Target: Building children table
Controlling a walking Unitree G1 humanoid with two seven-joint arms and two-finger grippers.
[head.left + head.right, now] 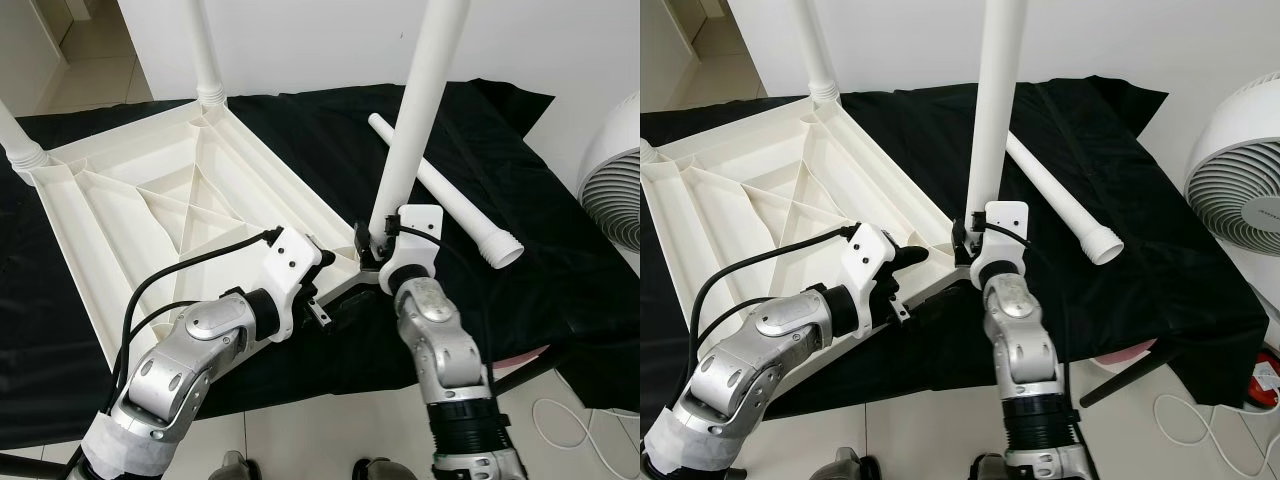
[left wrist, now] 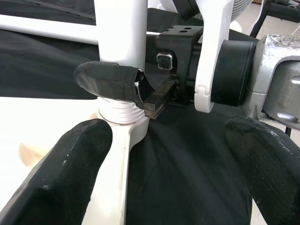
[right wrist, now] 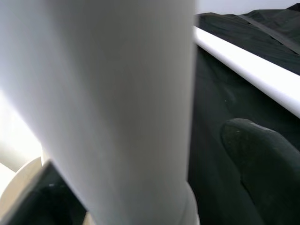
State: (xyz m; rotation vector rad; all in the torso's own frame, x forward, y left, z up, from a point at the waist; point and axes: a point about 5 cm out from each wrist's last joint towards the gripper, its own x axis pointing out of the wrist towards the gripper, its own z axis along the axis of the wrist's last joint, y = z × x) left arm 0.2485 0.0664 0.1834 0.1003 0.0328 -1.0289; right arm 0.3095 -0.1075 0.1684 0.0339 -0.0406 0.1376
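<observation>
Right gripper point(image 1: 375, 245) is open around the upright table leg point(image 1: 415, 110) just above its threaded base, frame centre, above the inverted tabletop's point(image 1: 150, 200) corner socket; left gripper point(image 1: 320, 285), spread, is hovering lower left; spare leg point(image 1: 445, 190) is lying upper right.

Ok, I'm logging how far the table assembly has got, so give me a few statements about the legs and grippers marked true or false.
1. The tabletop lies upside down on the black cloth. True.
2. The right gripper is open around the base of an upright leg. True.
3. All four legs stand in their sockets. False: one loose leg lies on the cloth.
4. The left gripper holds the loose leg. False: it is open, beside the tabletop's near corner.
5. A fan stands to the robot's right. True.
</observation>
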